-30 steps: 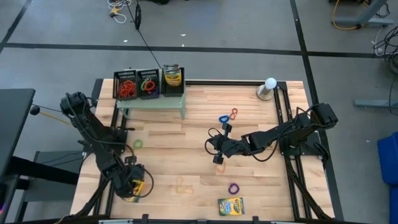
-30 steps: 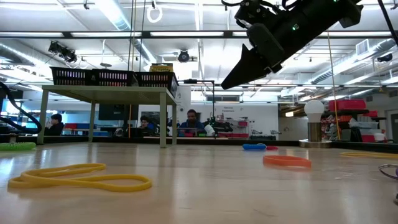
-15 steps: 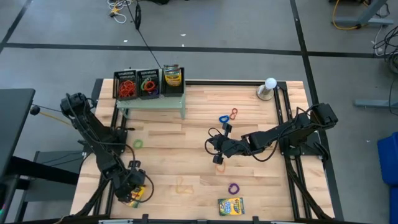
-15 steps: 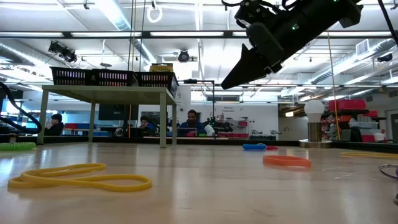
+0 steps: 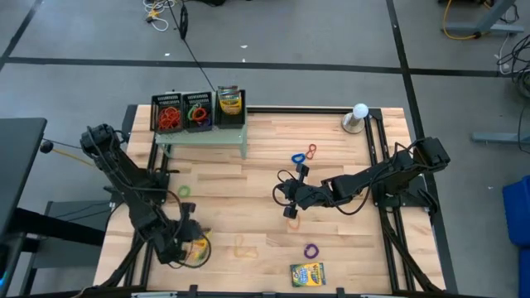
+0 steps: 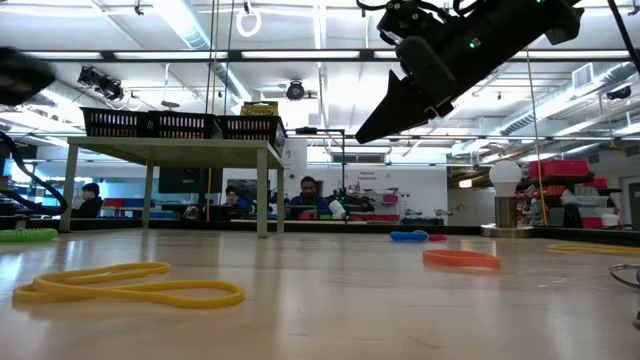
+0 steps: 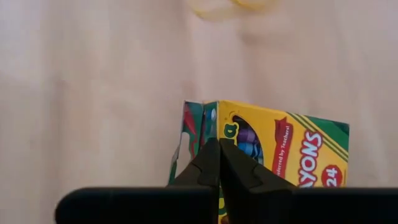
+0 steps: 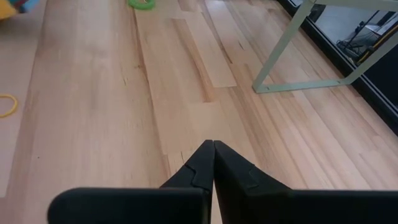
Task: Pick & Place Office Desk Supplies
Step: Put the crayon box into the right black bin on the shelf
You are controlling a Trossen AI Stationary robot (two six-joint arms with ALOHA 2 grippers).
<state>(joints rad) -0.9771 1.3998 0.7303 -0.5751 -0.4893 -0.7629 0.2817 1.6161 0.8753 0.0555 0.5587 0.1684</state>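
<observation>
Left gripper [image 7: 219, 163]: fingers fully closed, pinching yellow-and-green cardboard crayon box [image 7: 283, 155] at its flap. Right gripper [image 8: 213, 163]: closed, empty.

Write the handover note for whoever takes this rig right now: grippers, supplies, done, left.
Left gripper: shut on a crayon box at the table's near left corner.
Right gripper: shut, empty, above mid-table.
Done: three mesh trays on the green stand hold rubber bands and one crayon box.
Left: second crayon box at the near edge; loose bands, purple, orange, blue, red, green, yellow.
</observation>
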